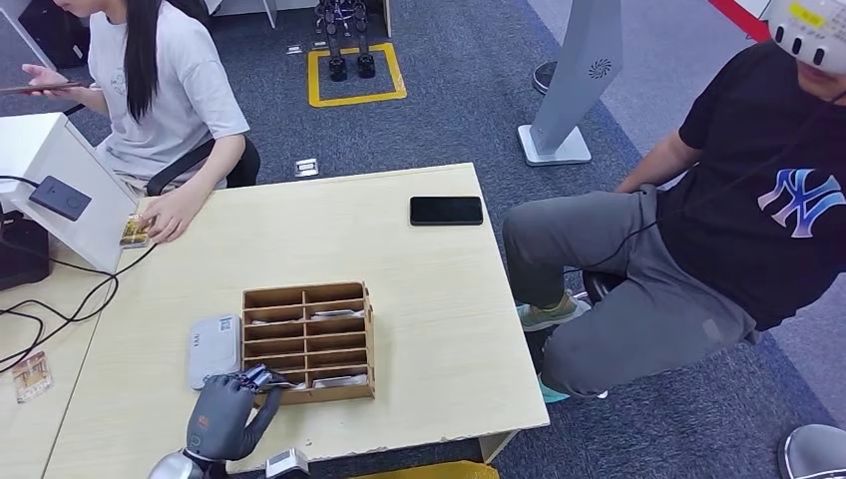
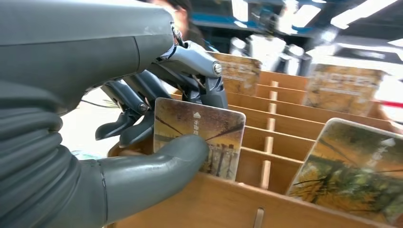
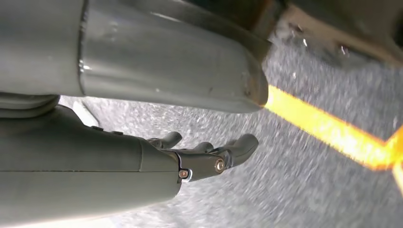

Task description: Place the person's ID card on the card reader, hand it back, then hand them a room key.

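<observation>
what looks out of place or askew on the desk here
One loose card lies at a slant on the left desk's near edge, apart from the wooden card rack. Otherwise nothing stands out: the left hand pinches a room key card standing in the rack.

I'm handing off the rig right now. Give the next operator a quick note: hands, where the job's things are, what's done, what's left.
Left robot hand: at the near-left corner of the wooden rack, thumb and fingers pinching a room key standing in a slot, not lifted out.
Right robot hand: hanging over the floor, fingers apart, holding nothing.
Card reader: left of the rack, nothing on it.
A card lies under the person's hand, far left; whether it is the ID, I can't tell.
Left: lift the key out and hand it over.
</observation>
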Controlling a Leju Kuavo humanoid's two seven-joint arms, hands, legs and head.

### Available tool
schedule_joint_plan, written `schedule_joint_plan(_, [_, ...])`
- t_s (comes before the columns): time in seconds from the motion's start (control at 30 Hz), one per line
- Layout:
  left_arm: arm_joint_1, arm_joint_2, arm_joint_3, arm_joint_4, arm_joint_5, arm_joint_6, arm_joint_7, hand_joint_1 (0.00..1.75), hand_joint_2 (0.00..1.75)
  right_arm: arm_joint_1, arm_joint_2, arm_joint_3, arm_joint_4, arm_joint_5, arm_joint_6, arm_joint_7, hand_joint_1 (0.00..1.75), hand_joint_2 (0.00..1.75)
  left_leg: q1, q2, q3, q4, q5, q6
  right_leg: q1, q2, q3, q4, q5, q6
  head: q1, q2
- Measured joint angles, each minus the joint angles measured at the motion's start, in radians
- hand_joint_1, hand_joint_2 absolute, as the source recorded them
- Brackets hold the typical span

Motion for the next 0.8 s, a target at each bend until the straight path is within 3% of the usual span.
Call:
schedule_joint_plan(0.1, [-0.15,0.045,0.0,-0.025,0.141,-0.171,-0.048,1.75,1.75,-0.034,0.039,-0.011,0.002,-0.008,-0.033,0.032,0.0,0.0,0.0,-0.003,-0.004,0.0,0.006,-0.002,0.0,-0.002,-0.005,0.002,0.004,-0.002,-0.001,0.0])
schedule_joint_plan(0.17, [-0.298,0.083,0.001,-0.059,0.266,-0.332,-0.043,1.75,1.75,-0.045,0.047,-0.014,0.003,-0.012,-0.034,0.031,0.0,0.0,0.001,-0.005,-0.009,0.001,0.01,-0.003,0.001,-0.004,-0.01,0.003,0.008,-0.003,-0.003,0.0])
schedule_joint_plan(0.3, [-0.667,0.136,0.008,-0.112,0.441,-0.587,0.037,1.75,1.75,-0.05,0.049,-0.018,0.003,-0.008,-0.027,0.022,0.0,0.0,0.003,-0.007,-0.02,0.001,0.018,-0.003,0.003,-0.006,-0.018,0.004,0.016,-0.004,-0.002,0.0])
schedule_joint_plan(0.37, [-0.789,0.142,0.012,-0.119,0.471,-0.649,0.076,1.75,1.75,-0.05,0.05,-0.019,0.003,-0.002,-0.024,0.021,0.0,0.0,0.001,-0.004,-0.019,0.001,0.018,-0.003,0.002,-0.004,-0.018,0.004,0.017,-0.005,-0.002,0.0])
schedule_joint_plan(0.6, [-0.94,0.145,0.018,-0.121,0.484,-0.655,0.108,1.75,1.75,-0.052,0.051,-0.019,0.004,0.002,-0.021,0.022,0.0,0.0,0.0,0.0,-0.021,0.0,0.018,-0.002,-0.001,0.0,-0.022,0.004,0.018,-0.004,-0.001,0.0])
schedule_joint_plan(0.8, [-0.955,0.147,0.018,-0.117,0.48,-0.641,0.105,1.75,1.75,-0.052,0.051,-0.019,0.004,0.002,-0.018,0.03,0.0,0.0,0.0,0.001,-0.021,0.0,0.018,-0.003,-0.001,0.001,-0.023,0.004,0.018,-0.004,-0.002,0.0])
